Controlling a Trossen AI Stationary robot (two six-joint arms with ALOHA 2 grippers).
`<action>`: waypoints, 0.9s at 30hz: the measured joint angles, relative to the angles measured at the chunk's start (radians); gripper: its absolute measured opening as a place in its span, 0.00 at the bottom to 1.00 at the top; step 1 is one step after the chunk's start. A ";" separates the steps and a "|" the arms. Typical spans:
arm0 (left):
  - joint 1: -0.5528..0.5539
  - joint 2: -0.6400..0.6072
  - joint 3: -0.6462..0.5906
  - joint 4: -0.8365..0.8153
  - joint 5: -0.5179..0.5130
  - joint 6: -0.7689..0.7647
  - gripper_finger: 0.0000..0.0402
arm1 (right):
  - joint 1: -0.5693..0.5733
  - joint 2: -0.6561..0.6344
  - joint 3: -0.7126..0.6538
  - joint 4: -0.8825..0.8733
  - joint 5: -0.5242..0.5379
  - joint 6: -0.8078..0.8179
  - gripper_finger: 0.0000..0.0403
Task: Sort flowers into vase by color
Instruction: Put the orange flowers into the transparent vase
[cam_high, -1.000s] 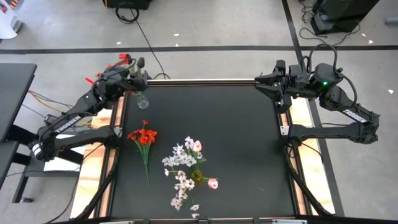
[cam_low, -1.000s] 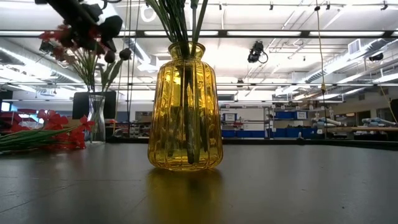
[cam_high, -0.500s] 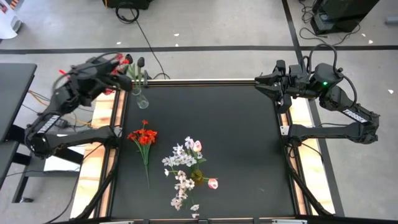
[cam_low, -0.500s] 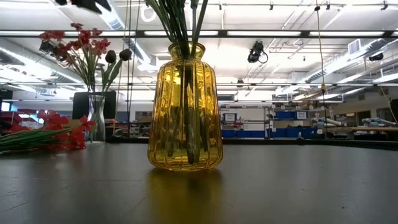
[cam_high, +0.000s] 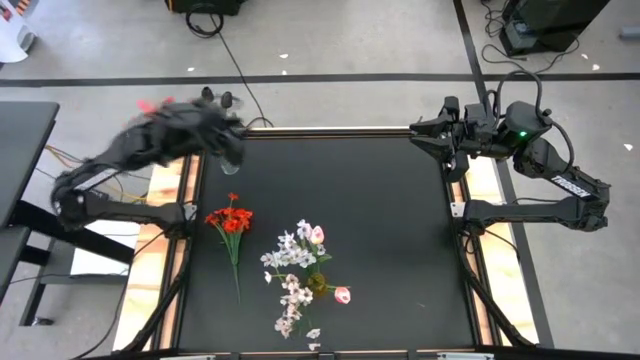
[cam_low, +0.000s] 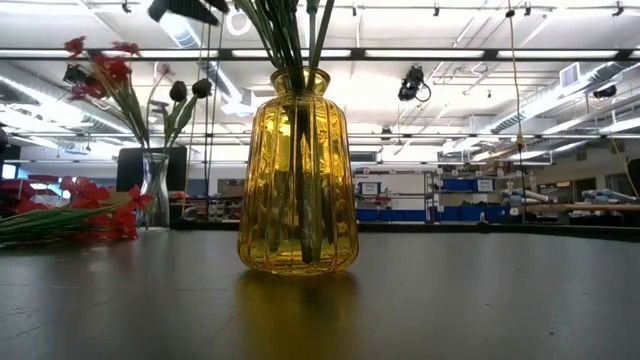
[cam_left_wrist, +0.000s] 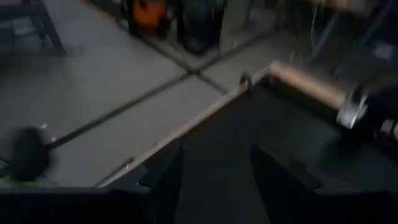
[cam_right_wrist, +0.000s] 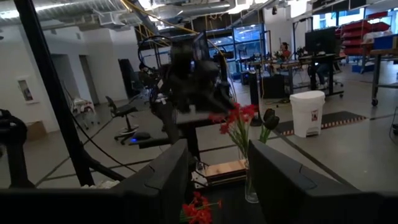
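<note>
- The left gripper (cam_high: 225, 128) hangs over the 11 o'clock corner of the dark surface (cam_high: 380, 230), just above a clear glass vase (cam_high: 229, 160); the arm is smeared with motion blur in the high view.
- In the left wrist view its two dark fingers (cam_left_wrist: 163, 174) stand apart with nothing between them, so the jaws are released and empty.
- The clear vase (cam_low: 153, 190) stands at the far left in the low view and holds red flowers (cam_low: 110, 68) along with a couple of dark round buds.
- A loose bunch of red flowers (cam_high: 230, 219) lies flat on the surface at about 9 o'clock, its stem trailing toward the near edge.
- White-lilac sprays (cam_high: 288, 250) and pink tulip buds (cam_high: 317, 234) cluster around the near centre of the surface, at about 6 to 7 o'clock, around a yellow vase (cam_high: 317, 283).
- In the low view the yellow vase (cam_low: 298, 180) stands upright with green stems rising out of its mouth.
- The right gripper (cam_high: 425, 130) waits over the 1 o'clock corner of the surface, well apart from the flowers.
- In the right wrist view its fingers (cam_right_wrist: 165, 180) are spread and hold nothing, so those jaws are released too.
</note>
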 joint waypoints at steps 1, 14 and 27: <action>-0.024 0.031 -0.002 -0.006 -0.023 -0.004 0.47 | 0.000 0.000 0.000 0.000 0.000 0.000 0.44; -0.176 0.187 -0.001 -0.306 -0.230 -0.562 0.43 | 0.000 0.000 0.000 0.000 0.000 0.000 0.44; -0.381 0.236 -0.001 -0.370 -0.202 -0.854 0.43 | 0.000 0.000 0.000 0.000 0.000 0.000 0.44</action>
